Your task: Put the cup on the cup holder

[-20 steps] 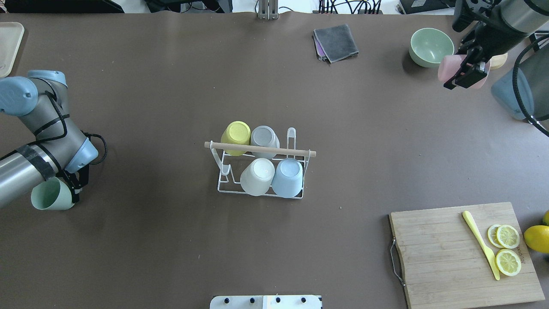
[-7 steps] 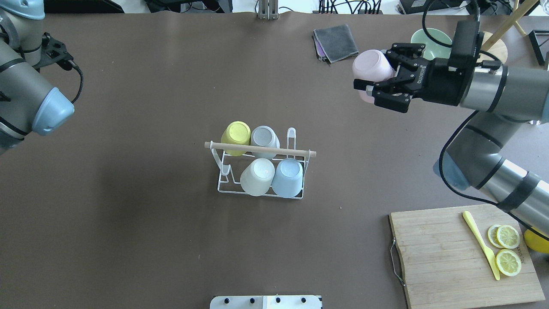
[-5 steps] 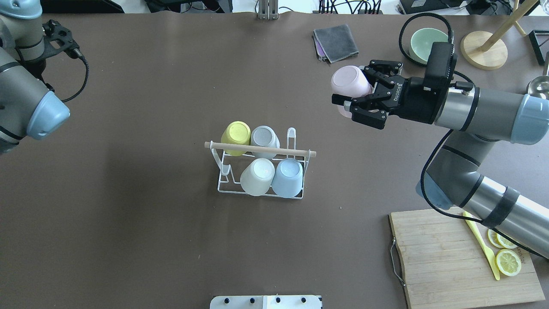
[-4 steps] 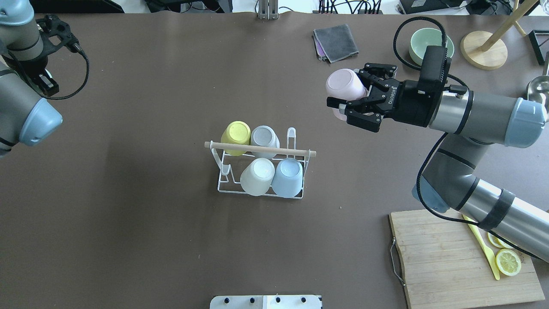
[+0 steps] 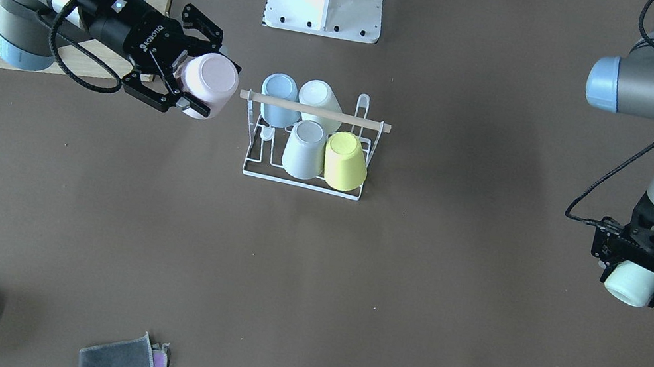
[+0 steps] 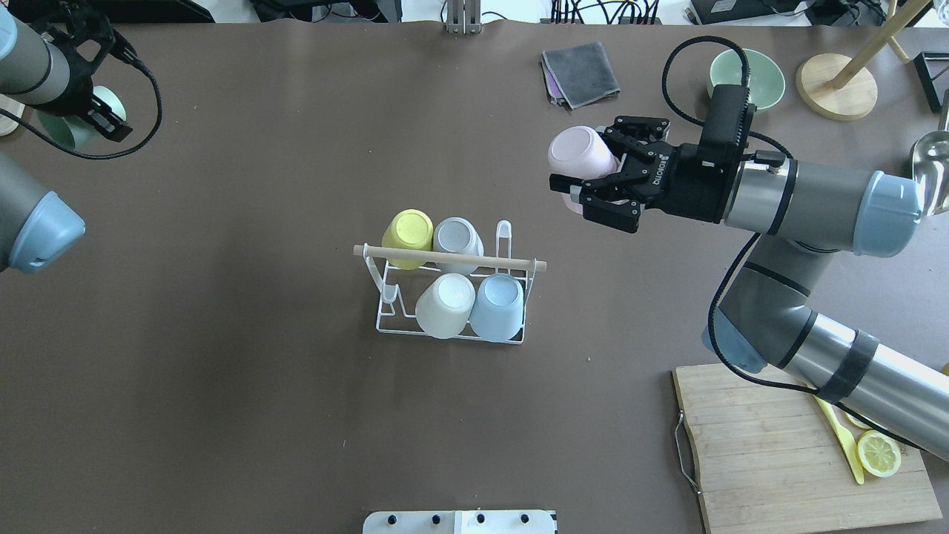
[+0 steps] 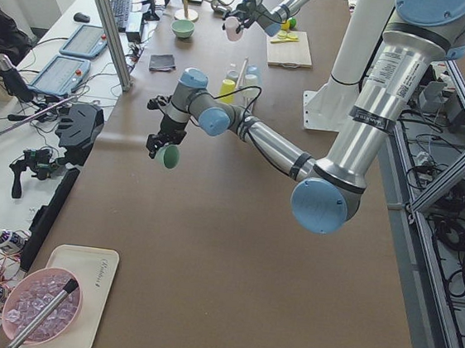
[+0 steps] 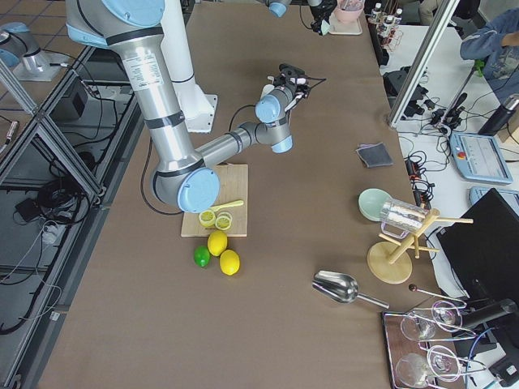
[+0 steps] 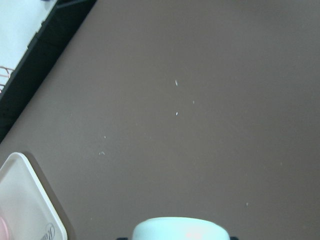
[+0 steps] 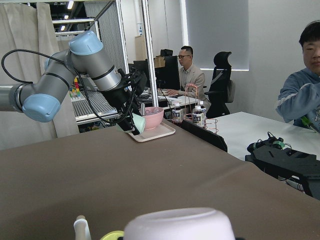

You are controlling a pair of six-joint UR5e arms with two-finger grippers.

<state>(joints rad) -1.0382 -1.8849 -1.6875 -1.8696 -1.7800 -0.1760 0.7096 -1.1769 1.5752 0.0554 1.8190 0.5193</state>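
The cup holder [image 6: 513, 262] is a white wire rack with a wooden rod, mid-table. Yellow, grey, white and blue cups sit upside down on its prongs. One prong [image 6: 503, 236] at its far right end stands bare. My right gripper [image 6: 589, 172] is shut on a pink cup [image 6: 580, 150], held bottom-up in the air to the right of and beyond the rack; in the front-facing view this pink cup [image 5: 208, 82] hangs just left of the rod [image 5: 371, 125]. Far off at the table's left far corner, my left gripper [image 5: 647, 275] is shut on a mint green cup [image 5: 629, 286].
A green bowl [image 6: 764, 70], a folded grey cloth [image 6: 580, 73] and a wooden stand [image 6: 834, 89] lie at the far right. A cutting board [image 6: 771, 452] with lemon slices sits front right. A cream tray [image 9: 22, 200] lies below the left gripper. People sit beyond the table's left end.
The right arm has carried the pink cup leftwards, closer to the rack. The left arm has swung from the near left up to the far left corner with the green cup.
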